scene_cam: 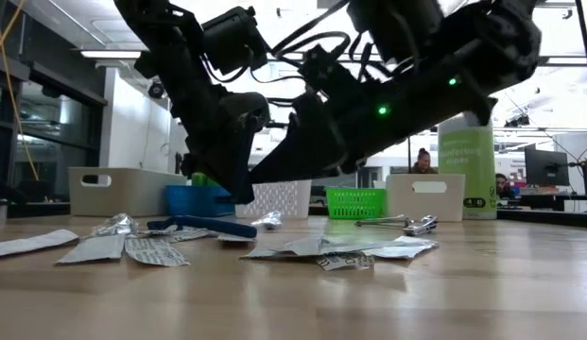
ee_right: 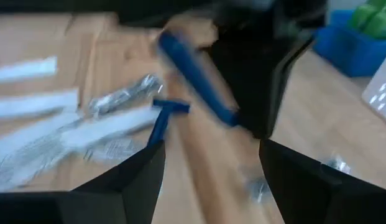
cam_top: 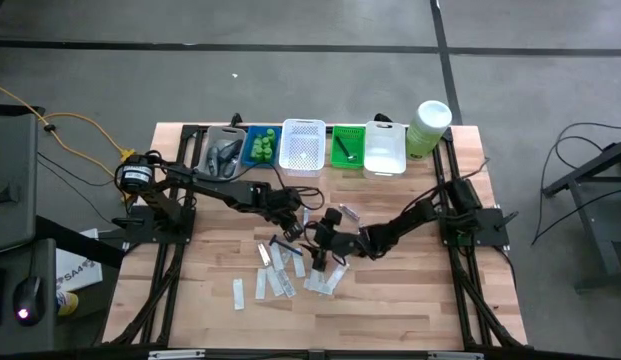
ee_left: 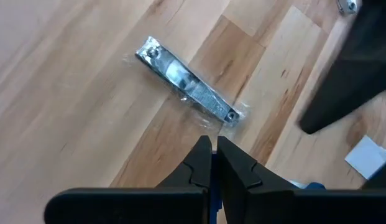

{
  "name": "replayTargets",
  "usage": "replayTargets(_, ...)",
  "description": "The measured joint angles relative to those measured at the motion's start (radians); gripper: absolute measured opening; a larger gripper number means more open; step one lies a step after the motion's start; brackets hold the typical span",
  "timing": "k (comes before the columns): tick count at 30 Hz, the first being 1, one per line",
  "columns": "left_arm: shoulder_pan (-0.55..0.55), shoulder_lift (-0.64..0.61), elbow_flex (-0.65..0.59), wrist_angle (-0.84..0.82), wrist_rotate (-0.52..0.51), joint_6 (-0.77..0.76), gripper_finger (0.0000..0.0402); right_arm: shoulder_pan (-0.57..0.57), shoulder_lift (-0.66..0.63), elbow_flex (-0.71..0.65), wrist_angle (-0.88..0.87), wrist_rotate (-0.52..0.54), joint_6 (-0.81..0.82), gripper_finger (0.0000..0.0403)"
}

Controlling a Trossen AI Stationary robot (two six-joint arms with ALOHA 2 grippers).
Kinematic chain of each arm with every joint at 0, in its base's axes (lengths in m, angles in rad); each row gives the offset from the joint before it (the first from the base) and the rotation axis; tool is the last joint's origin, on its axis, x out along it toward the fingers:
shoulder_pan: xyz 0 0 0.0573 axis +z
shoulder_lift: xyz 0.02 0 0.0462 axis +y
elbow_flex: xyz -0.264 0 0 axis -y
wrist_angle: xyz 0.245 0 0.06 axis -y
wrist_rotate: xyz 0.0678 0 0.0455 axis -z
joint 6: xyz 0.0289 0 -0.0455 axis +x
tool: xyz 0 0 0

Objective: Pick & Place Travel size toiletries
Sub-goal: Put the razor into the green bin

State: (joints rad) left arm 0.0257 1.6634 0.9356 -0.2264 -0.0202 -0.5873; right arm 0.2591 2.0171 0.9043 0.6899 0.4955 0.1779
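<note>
Right gripper gapes wide near a blue razor; the left wrist view shows a silvery wrapped piece.

The desk is pale wood planking. Along its far edge stand a blue basket of green bottles, a white mesh basket and a bright green basket. A blue razor lies among silvery white sachets.

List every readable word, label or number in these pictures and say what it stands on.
Pale-green canister: large white print, too blurred to read for certain.
Paper sheet beside the table: dark letters, cut off and too small to read.
Flat sachets: fine print, unreadable.
Wrapped metal piece: no text shows.
Nothing else bears lettering.
</note>
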Motion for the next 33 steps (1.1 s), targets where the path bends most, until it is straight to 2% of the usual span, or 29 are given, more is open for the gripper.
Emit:
replayTargets(3,0.0,0.0,0.0,0.001,0.003,0.0,0.0005,-0.018,0.004,0.0,0.037,-0.005,-0.034,0.025)
replayTargets(9,0.0,0.0,0.0,0.001,0.004,0.0,0.0005,-0.037,0.004,0.0,0.129,-0.105,-0.101,0.0242)
replayTargets(18,0.0,0.0,0.0,0.022,0.025,0.007,0.0005,-0.045,0.004,0.0,0.156,-0.143,-0.154,0.023)
replayTargets(24,0.0,0.0,0.001,0.065,0.052,0.011,0.0005,-0.079,0.004,0.0,0.159,-0.21,-0.156,0.0218)
replayTargets(28,0.0,0.0,0.001,0.065,0.056,0.011,0.0005,-0.079,0.004,0.0,0.16,-0.215,-0.157,0.0193)
replayTargets(33,0.0,0.0,0.001,0.068,0.056,0.011,0.0005,-0.078,0.004,0.0,0.152,-0.216,-0.156,0.0131)
